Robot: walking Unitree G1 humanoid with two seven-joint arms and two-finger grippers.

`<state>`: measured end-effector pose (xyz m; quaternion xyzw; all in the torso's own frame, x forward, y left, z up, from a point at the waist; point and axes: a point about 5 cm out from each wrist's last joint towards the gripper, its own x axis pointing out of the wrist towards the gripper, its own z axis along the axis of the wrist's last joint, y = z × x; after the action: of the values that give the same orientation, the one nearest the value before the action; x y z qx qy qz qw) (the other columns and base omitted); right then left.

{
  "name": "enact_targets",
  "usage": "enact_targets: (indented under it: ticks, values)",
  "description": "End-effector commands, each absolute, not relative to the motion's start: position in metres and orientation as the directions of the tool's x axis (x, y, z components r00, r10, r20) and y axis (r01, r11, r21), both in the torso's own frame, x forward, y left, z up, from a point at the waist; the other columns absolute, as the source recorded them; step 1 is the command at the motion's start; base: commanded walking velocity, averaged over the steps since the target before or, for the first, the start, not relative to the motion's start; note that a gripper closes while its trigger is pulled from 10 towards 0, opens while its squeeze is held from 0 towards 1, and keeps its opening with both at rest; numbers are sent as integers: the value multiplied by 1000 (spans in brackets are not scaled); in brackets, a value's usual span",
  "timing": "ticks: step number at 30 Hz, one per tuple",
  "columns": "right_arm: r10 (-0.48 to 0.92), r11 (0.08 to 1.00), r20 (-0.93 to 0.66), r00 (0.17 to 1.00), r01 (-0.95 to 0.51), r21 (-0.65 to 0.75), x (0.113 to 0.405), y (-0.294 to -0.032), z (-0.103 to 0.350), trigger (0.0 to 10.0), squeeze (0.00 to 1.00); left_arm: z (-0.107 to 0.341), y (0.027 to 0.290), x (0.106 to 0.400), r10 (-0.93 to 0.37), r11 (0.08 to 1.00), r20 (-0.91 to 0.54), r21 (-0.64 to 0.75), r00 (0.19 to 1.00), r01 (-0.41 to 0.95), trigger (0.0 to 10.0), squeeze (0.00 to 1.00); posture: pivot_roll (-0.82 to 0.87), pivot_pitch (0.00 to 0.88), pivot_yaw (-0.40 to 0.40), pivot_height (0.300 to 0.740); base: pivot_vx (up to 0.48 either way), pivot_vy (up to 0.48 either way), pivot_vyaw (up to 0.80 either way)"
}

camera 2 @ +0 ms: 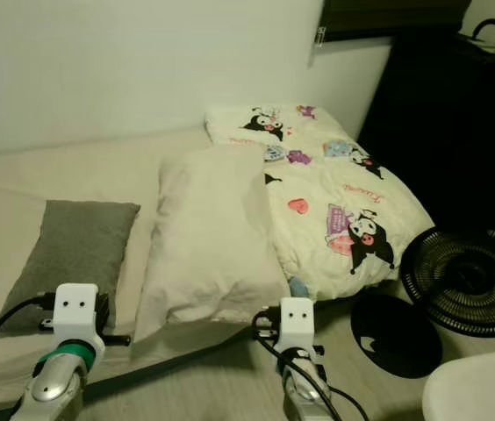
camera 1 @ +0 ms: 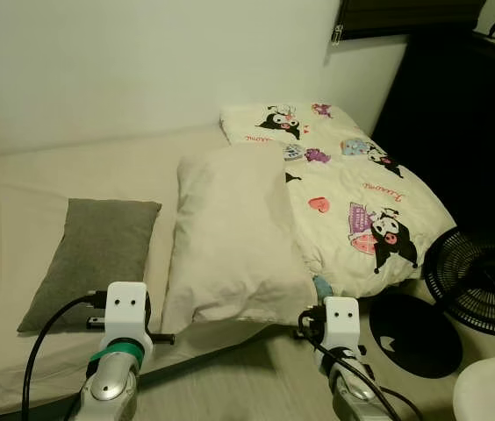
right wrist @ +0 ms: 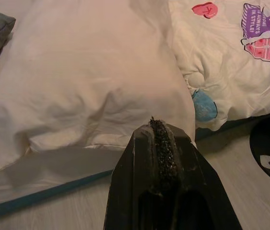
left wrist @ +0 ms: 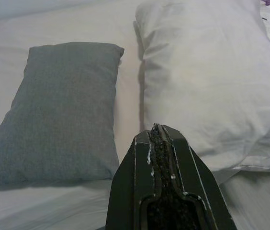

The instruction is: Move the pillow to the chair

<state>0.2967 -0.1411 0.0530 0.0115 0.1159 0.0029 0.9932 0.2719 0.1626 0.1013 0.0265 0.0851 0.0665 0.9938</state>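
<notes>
Currently you have two pillows on the mattress [camera 1: 46, 175]: a large white pillow [camera 1: 230, 237] lying flat in the middle, and a smaller grey pillow [camera 1: 94, 254] just beside it on your left, a strip of sheet showing between them. A cartoon-print quilt [camera 1: 353, 193] is bunched against the white pillow's right edge and spills toward the floor.

Your left gripper [left wrist: 160, 139] sits low at the near edge of the mattress, its two black fingers pressed together, tip pointing at the gap between the grey pillow and the white one, touching neither. Your right gripper [right wrist: 160, 132] has its fingers together too, held just short of the white pillow's near right corner, over the wooden floor [camera 1: 256, 386].

Off to your right on the floor you have a black fan [camera 1: 484, 281] and a flat black disc [camera 1: 414, 333]. A white rounded edge [camera 1: 493, 390] shows at the lower right corner; you cannot tell what it belongs to.
</notes>
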Motion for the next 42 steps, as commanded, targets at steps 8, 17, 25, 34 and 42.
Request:
enact_targets:
  ticks: [8,17,25,34,42]
  values:
    - [8,999,-255,967,1,34,294,-140,47,10000,0,95,165,269,149,989,-207,57,967,-140,10000,0,55,40,73,740,0,381,0]
    - [5,999,-257,966,4,36,293,-141,46,10000,0,95,165,268,148,989,-208,58,967,-139,10000,0,55,42,78,740,0,395,0]
    - [2,999,-259,966,8,38,291,-141,45,10000,0,95,165,267,144,989,-210,60,967,-135,10000,0,57,46,84,740,0,395,0]
    - [-1,999,-264,964,13,43,289,-140,43,10000,0,95,167,265,144,989,-214,67,966,-132,10000,0,67,50,90,740,0,393,0]
    - [-1,999,-267,964,15,48,289,-137,42,10000,0,96,169,265,143,989,-216,71,966,-131,10000,0,69,51,94,740,0,395,0]
